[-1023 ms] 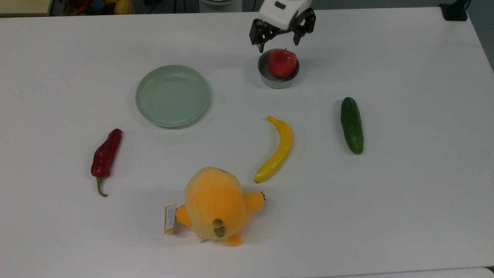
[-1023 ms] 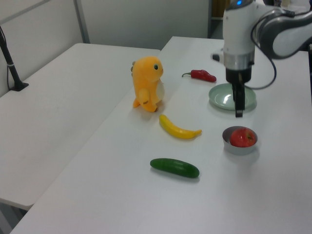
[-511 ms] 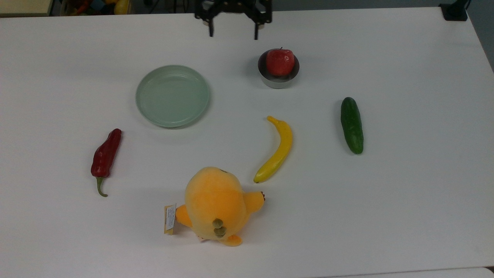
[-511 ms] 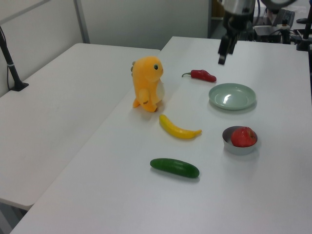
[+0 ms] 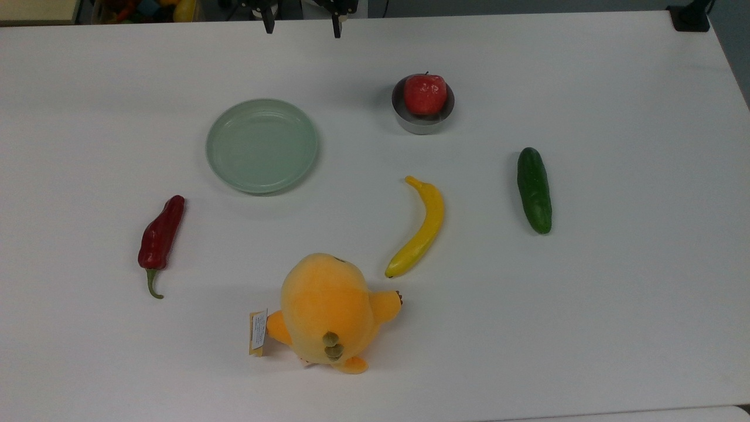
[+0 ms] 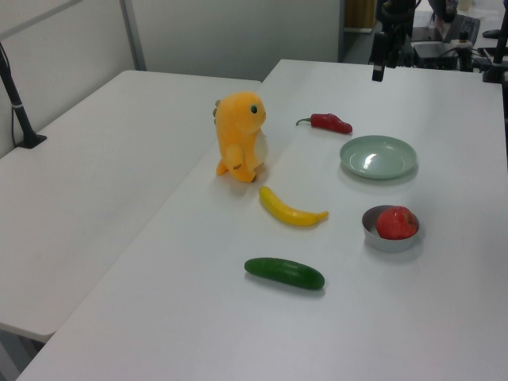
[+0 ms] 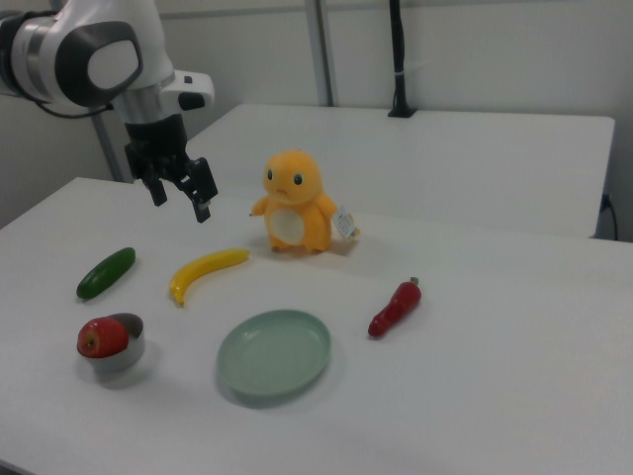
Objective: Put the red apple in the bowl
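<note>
The red apple [image 5: 425, 94] sits inside the small grey bowl [image 5: 422, 121], stem up; both also show low in the left view as apple [image 6: 395, 222] in bowl [image 6: 386, 240], and at the right view's lower left as apple [image 7: 102, 337] in bowl [image 7: 120, 355]. My gripper [image 7: 180, 198] hangs open and empty high above the table, well away from the bowl. Its two fingertips [image 5: 268, 26] poke in at the top view's upper edge, and the gripper [image 6: 379, 63] shows near the left view's top.
A pale-green plate [image 5: 262, 145], a red chili [image 5: 159, 237], a banana [image 5: 419, 227], a cucumber [image 5: 534, 190] and an orange plush toy [image 5: 327, 310] lie spread over the white table [image 5: 615, 305].
The gripper has risen from just above the apple in the bowl and swung toward the top view's upper left, staying open. The apple and bowl have not moved.
</note>
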Available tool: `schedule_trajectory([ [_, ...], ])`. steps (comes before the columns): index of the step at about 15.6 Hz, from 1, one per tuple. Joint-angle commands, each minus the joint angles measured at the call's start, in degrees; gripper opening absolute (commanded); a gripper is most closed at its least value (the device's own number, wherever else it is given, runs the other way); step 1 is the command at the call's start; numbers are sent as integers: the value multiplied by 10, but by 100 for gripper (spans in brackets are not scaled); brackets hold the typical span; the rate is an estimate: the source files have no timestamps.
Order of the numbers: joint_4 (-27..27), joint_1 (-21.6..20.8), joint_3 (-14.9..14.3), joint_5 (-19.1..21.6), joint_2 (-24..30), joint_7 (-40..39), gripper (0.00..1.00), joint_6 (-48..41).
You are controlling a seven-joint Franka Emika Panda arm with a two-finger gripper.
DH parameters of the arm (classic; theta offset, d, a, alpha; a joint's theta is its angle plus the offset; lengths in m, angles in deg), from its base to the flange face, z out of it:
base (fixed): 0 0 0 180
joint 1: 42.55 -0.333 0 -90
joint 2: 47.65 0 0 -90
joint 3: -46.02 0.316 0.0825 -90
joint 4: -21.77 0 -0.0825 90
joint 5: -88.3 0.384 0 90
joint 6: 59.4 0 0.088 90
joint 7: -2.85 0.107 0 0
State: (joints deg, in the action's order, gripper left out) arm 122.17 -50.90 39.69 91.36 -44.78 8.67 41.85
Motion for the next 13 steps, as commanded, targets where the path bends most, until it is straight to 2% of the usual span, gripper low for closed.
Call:
schedule_trajectory([
  [1,-41,17,2,27,-17,-16,100,-29],
  [9,-35,15,5,12,-15,-17,100,-25],
  [13,-35,11,7,-22,-12,-18,100,-25],
])
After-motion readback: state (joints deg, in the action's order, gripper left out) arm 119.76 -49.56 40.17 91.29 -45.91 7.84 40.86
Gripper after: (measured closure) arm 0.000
